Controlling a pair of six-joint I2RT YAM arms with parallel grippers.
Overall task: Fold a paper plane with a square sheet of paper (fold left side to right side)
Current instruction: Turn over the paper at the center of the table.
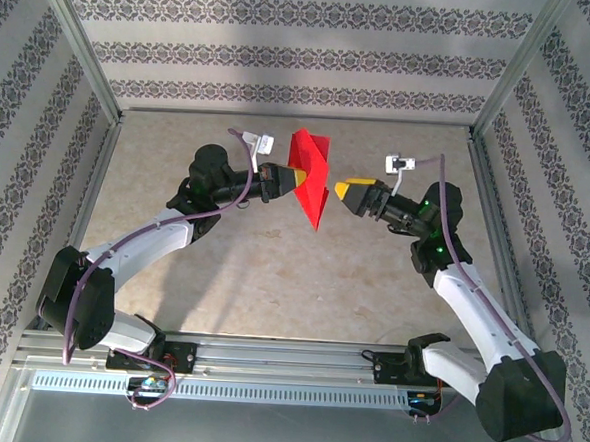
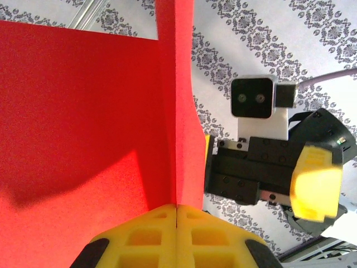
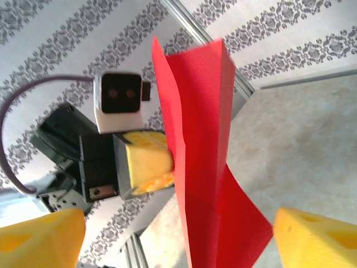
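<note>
Red paper plane [image 1: 310,177] held above worktop [image 1: 271,280].
Left fingers [image 1: 296,178] clamp its crease to steady it; right fingers [image 1: 345,191] stand wide, empty.

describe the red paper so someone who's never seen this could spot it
Look over the middle of the beige table, between the yellow-tipped left gripper and right gripper. The creased sheet of paper is held upright there, pinched by the left one. It is the only bright red thing.
</note>
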